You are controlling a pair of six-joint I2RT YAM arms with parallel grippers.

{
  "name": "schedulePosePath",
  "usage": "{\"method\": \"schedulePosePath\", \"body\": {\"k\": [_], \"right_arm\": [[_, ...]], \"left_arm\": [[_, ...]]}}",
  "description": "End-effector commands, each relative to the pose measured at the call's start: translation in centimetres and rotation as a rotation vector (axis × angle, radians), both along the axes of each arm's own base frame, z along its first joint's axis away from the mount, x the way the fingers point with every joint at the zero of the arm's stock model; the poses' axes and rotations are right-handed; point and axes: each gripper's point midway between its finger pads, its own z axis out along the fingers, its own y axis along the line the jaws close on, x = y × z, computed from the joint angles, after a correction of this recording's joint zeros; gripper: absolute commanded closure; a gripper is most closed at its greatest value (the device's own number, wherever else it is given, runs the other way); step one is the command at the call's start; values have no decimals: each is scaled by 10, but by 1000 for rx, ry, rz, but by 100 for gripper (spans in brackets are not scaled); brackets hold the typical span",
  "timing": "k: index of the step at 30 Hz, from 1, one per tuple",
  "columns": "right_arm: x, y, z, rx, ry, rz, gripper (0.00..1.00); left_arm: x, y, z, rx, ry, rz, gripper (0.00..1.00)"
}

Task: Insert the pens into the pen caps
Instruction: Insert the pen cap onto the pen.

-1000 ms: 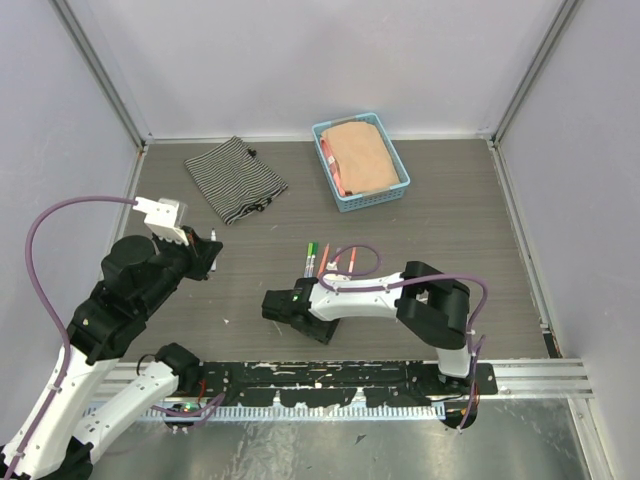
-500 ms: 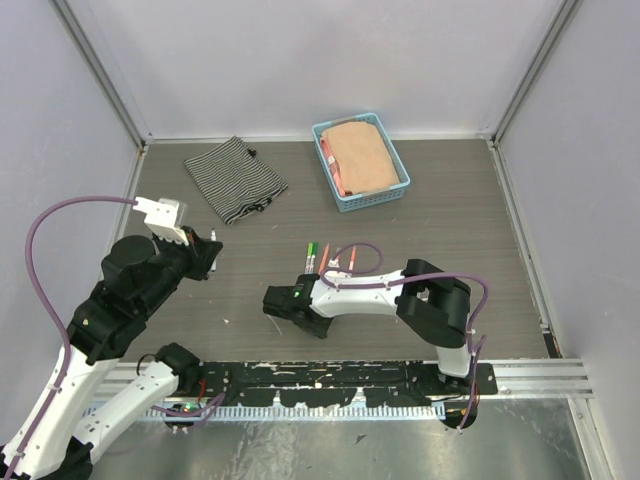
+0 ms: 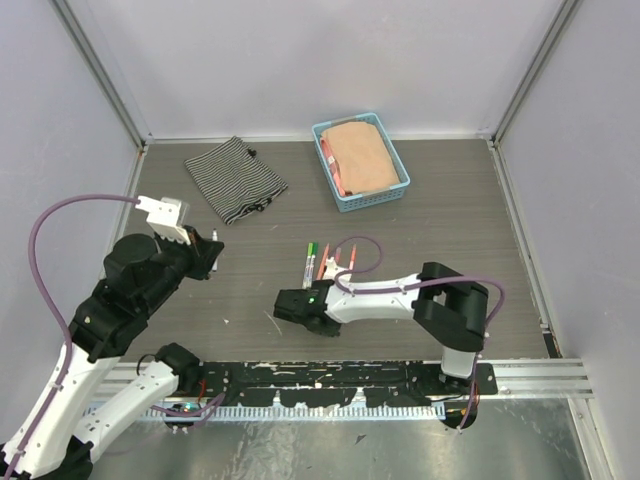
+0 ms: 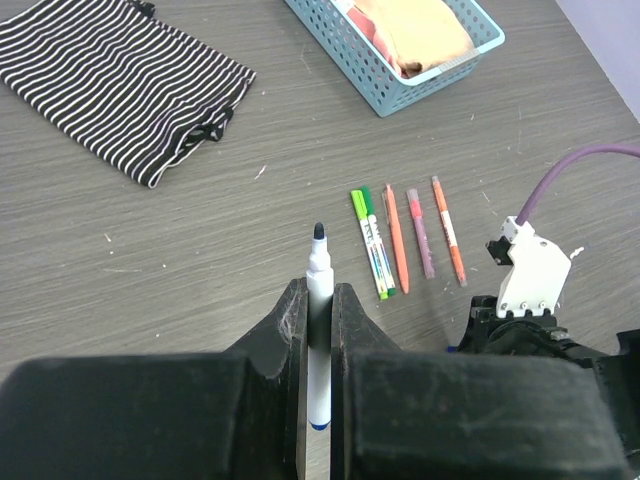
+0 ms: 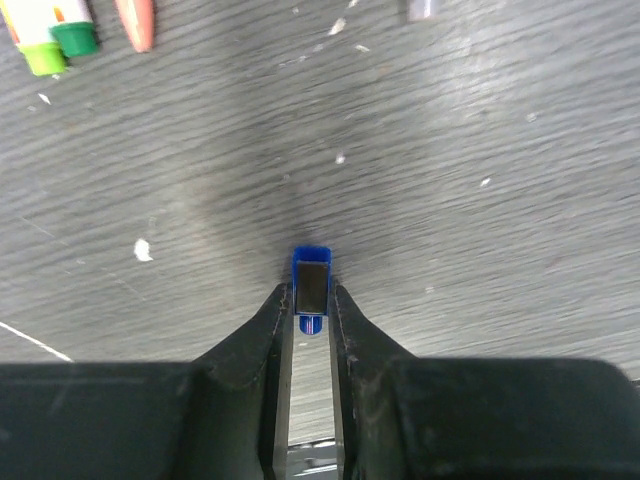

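Note:
My left gripper point(image 4: 319, 294) is shut on a white pen point(image 4: 319, 262) with a dark bare tip and a blue rear end, held above the table. In the top view it point(image 3: 209, 252) hangs at the left. My right gripper point(image 5: 311, 297) is low on the table, shut on a small dark blue pen cap point(image 5: 311, 266). In the top view this gripper point(image 3: 284, 307) is just below a row of pens point(image 3: 318, 262). That row holds two green-ended pens point(image 4: 371, 243), an orange one point(image 4: 397, 238), a pink one point(image 4: 421, 232) and an orange-red one point(image 4: 448, 243).
A striped black-and-white cloth point(image 3: 235, 178) lies at the back left. A light blue basket point(image 3: 372, 197) with peach fabric stands at the back middle. A purple cable point(image 3: 358, 245) loops over the pens near the right arm.
The right gripper has closed on the blue cap and shifted slightly right. The left arm and its pen have not moved.

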Motion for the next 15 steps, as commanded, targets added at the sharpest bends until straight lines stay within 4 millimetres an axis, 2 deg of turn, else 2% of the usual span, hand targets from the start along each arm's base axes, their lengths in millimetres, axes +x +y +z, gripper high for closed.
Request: {"method": "schedulePosePath", "body": {"k": [1, 6, 9, 15], "right_arm": [[9, -15, 15, -44, -75, 281, 91], [-2, -24, 10, -107, 3, 516, 89], [-7, -23, 7, -102, 29, 579, 88], [-8, -22, 5, -91, 28, 611, 73]], "left_arm": [[2, -9, 5, -29, -10, -32, 100], [-1, -25, 3, -56, 20, -108, 100], [0, -27, 1, -56, 27, -109, 100], [2, -24, -1, -46, 29, -95, 100]]}}
